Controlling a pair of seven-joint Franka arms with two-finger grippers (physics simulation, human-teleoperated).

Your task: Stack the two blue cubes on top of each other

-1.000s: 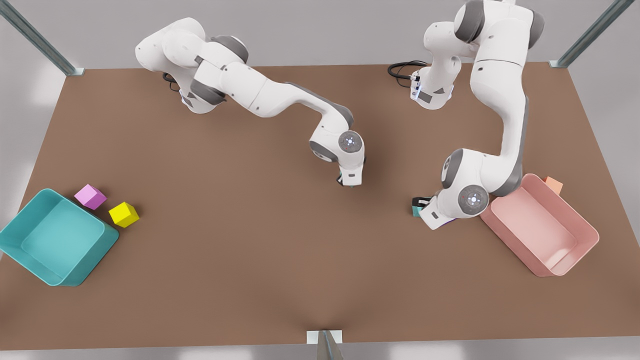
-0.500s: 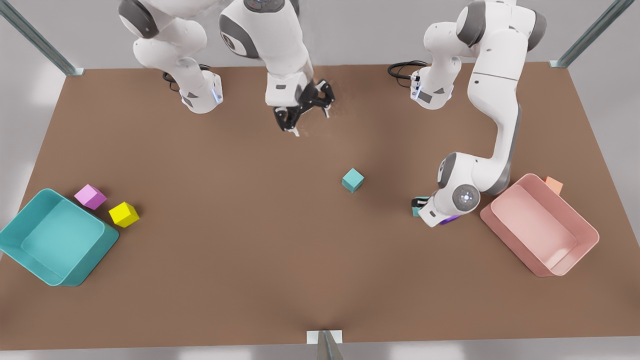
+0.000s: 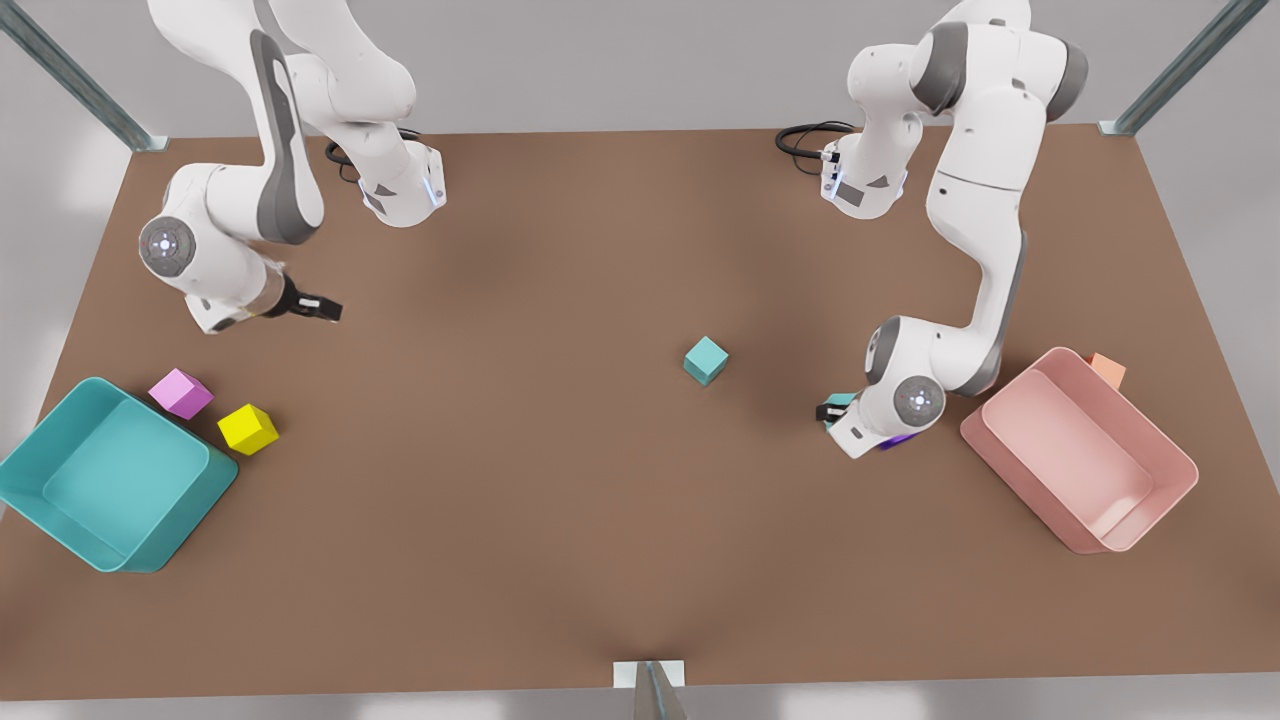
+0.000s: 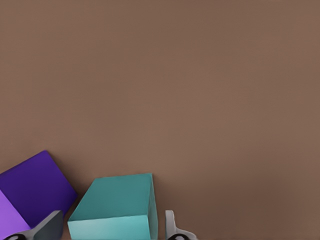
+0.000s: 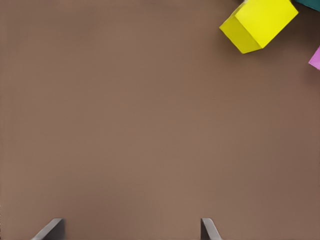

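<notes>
While one blue cube (image 3: 706,359) sits free mid-tabletop (image 3: 560,520) in the front view, the left pincer (image 3: 832,411) reaches low beside the pink bin (image 3: 1085,455); the right pincer (image 3: 318,309) hovers near the yellow cube. From the left wrist, spread fingers (image 4: 172,227) straddle the second blue cube (image 4: 117,206), untouched. From the right wrist, that pincer's fingers (image 5: 207,230) gape wide over bare tabletop.

Right end effector (image 3: 325,310) now off the central blue cube (image 3: 706,360), over near yellow cube (image 3: 248,428).

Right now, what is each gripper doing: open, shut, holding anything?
Left gripper: open, fingers either side of a blue cube, not clamped.
Right gripper: open, empty, near the yellow cube.
</notes>
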